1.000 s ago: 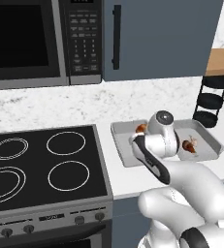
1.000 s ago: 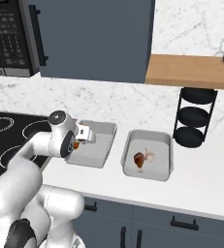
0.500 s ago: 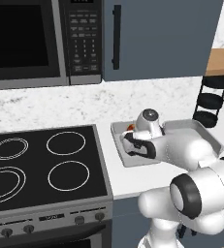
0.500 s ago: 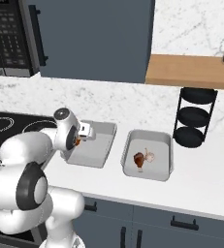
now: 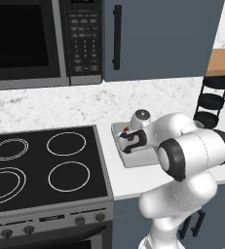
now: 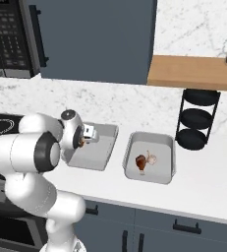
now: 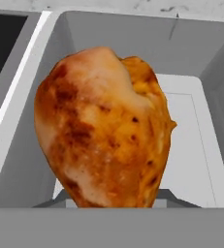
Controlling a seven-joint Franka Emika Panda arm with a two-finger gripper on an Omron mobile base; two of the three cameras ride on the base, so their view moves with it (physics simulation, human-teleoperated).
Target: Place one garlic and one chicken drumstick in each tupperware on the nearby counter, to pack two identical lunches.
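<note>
White counter (image 6: 203, 167) carries two grey tupperwares. Pincer (image 5: 129, 141) pinches a chicken drumstick (image 7: 104, 128) over the left tupperware (image 6: 107, 142). Tilted release might bounce it out.

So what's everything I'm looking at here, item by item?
counter: one, plain white, runs beside the stove
stove: one, black glass top with four ring burners, left of the counter
microwave: one, dark, mounted above the stove
cabinet door: one, dark blue, above the counter
grey tupperware: two; the right one holds a drumstick and a garlic, the left one sits under the gripper
chicken drumstick: two, browned; one held over the left tupperware, one in the right
garlic: one, pale, in the right tupperware
tiered rack: one, black, on the counter at the right
wooden shelf: one, tan, above the rack
gripper: one, shut on the chicken drumstick
</note>
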